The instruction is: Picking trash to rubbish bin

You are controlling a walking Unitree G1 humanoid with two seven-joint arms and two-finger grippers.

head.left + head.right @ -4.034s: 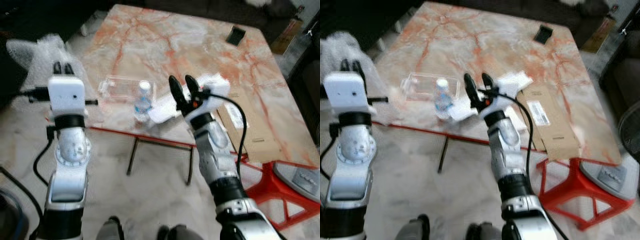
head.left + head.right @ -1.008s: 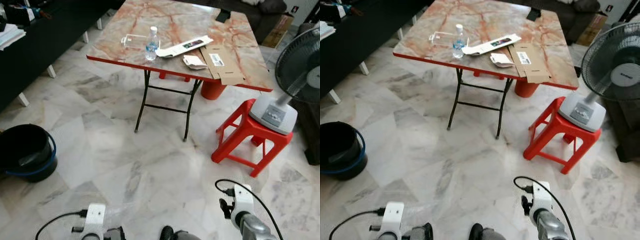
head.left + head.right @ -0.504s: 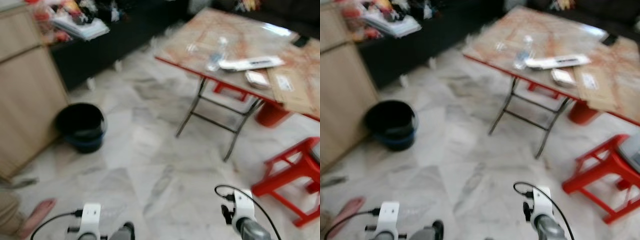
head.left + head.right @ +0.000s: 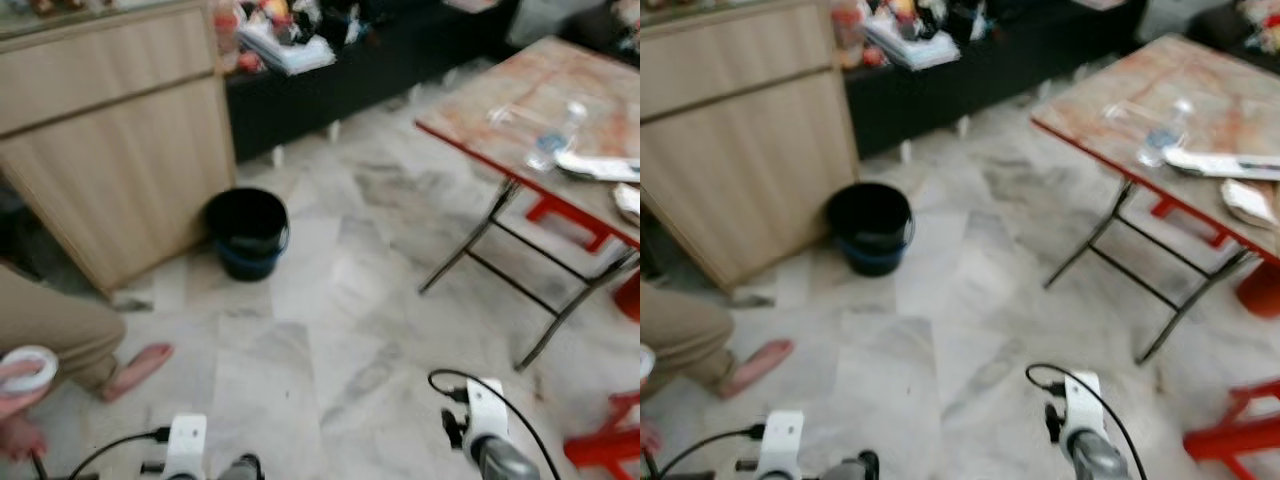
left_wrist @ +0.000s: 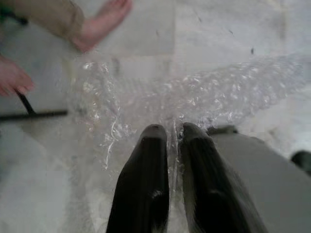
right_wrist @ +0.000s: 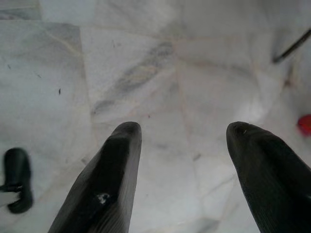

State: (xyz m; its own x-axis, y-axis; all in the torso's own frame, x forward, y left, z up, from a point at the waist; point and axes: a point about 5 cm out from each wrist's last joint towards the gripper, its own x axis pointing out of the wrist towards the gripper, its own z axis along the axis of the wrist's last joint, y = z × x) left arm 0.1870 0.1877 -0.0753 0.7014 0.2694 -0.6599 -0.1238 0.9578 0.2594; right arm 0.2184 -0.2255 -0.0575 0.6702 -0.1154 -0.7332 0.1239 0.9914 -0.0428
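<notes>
A person's bare foot [image 4: 137, 367] lies at nine o'clock. The left gripper [image 5: 168, 133] is pinched on a sheet of bubble wrap [image 5: 194, 94] above the marble floor [image 4: 330, 330]. The black bin [image 4: 247, 232] stands at eleven o'clock beside a wooden cabinet [image 4: 110, 140]. The right gripper [image 6: 183, 133] — fingers spread, holding nothing — hangs low; the folding table [image 4: 500, 105] is at two o'clock.

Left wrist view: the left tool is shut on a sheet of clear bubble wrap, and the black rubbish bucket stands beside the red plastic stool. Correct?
Not quite. The left tool is shut on the sheet of clear bubble wrap, but the left eye view shows the black rubbish bucket standing beside the light wooden cabinet, not a red stool.
</notes>
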